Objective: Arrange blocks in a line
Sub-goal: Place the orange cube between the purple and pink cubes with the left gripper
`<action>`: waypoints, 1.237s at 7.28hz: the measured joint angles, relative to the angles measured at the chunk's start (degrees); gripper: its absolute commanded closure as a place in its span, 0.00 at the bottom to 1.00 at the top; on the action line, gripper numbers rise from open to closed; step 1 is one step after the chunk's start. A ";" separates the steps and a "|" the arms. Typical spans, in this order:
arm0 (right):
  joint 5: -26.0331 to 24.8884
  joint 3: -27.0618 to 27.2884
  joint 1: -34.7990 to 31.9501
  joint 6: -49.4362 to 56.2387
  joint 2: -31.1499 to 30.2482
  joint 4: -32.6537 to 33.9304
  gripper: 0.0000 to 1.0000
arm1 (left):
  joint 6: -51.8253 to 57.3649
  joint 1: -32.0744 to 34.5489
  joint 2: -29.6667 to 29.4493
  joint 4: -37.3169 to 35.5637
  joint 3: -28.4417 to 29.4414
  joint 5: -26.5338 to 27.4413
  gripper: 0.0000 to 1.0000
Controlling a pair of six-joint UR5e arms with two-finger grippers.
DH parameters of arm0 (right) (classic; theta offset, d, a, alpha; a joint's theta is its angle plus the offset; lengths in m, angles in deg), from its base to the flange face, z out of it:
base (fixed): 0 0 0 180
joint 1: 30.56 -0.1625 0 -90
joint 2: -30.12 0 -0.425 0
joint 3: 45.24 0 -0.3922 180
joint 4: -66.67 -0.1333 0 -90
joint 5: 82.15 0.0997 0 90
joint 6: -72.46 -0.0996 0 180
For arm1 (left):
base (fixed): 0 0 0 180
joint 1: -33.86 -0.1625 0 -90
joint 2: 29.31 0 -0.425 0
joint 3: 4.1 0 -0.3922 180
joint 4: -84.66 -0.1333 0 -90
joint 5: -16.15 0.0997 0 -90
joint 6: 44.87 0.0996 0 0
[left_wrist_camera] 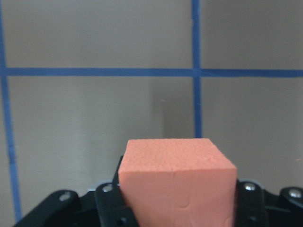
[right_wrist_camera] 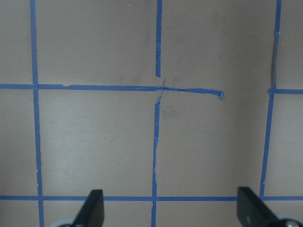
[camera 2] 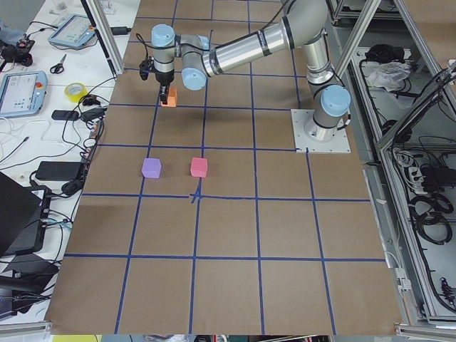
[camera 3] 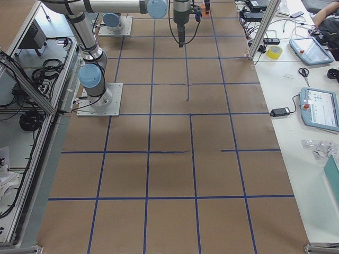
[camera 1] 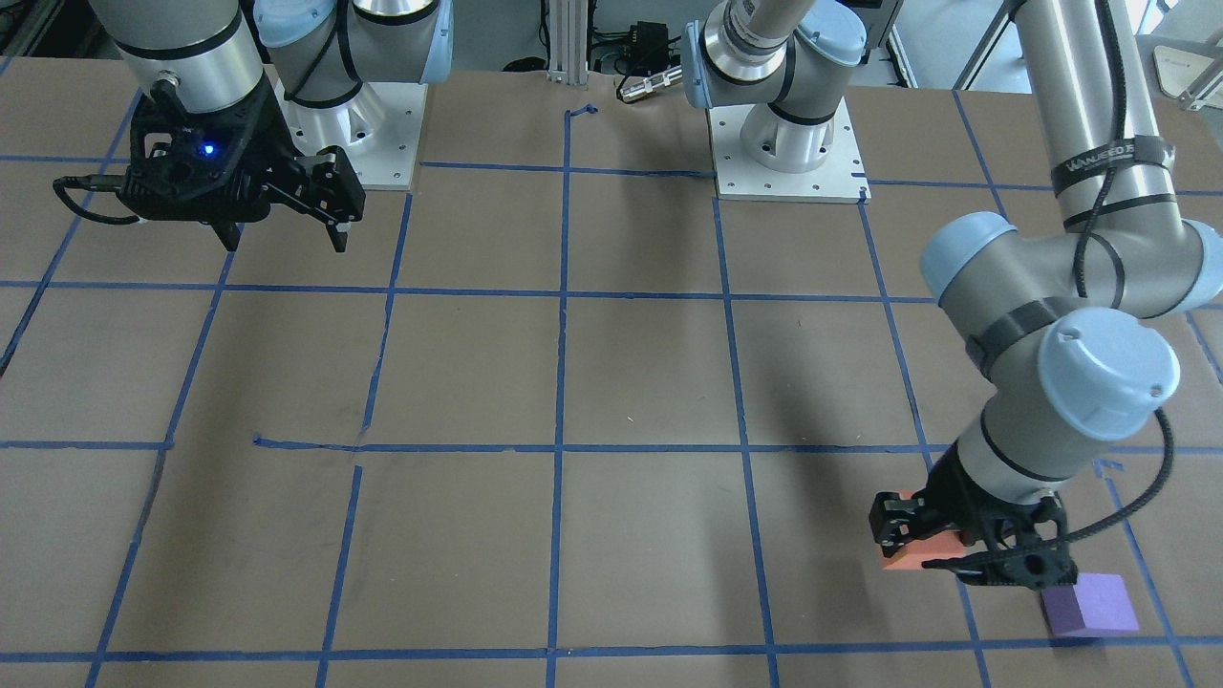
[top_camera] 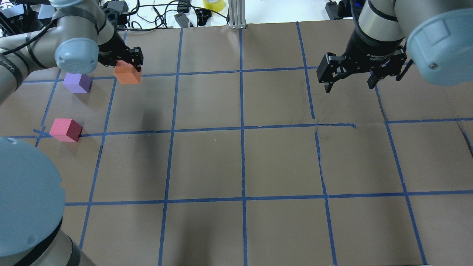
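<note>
My left gripper is shut on the orange block and holds it well above the table at the far left. The orange block fills the bottom of the left wrist view and shows in the front view. The purple block sits on the table just left of it, apart, also in the front view. The pinkish-red block sits nearer the robot; the left arm hides it in the front view. My right gripper is open and empty above the far right of the table.
The brown table carries a blue tape grid. Cables and a yellow tape roll lie beyond its far edge. The two arm bases stand at the robot's side. A bench with tablets flanks one side of the table.
</note>
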 measured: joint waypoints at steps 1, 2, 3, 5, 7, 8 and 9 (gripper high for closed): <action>-0.05 0.01 0.01 0.09 0.00 -0.14 0.00 | 6.31 -4.14 -0.46 0.02 0.13 -0.08 1.00; -0.12 0.03 0.02 0.19 0.00 -0.29 0.00 | 11.17 -8.21 -1.18 -0.03 0.25 -1.44 1.00; -0.16 0.04 0.02 0.24 0.00 -0.33 0.00 | 15.34 -12.00 -2.27 -0.24 0.43 -3.77 1.00; -0.22 0.04 0.05 0.24 0.00 -0.32 0.00 | 20.43 -15.83 -4.74 -1.41 1.46 -5.35 1.00; -0.27 0.10 0.10 0.24 0.00 -0.37 0.00 | 22.18 -18.03 -6.32 -1.73 1.54 -5.49 1.00; -0.35 0.11 0.11 0.28 0.00 -0.39 0.00 | 22.29 -18.85 -6.44 -1.71 1.03 -5.38 1.00; -0.41 0.15 0.11 0.34 0.00 -0.42 0.00 | 22.15 -19.39 -6.29 -1.61 0.12 -5.27 1.00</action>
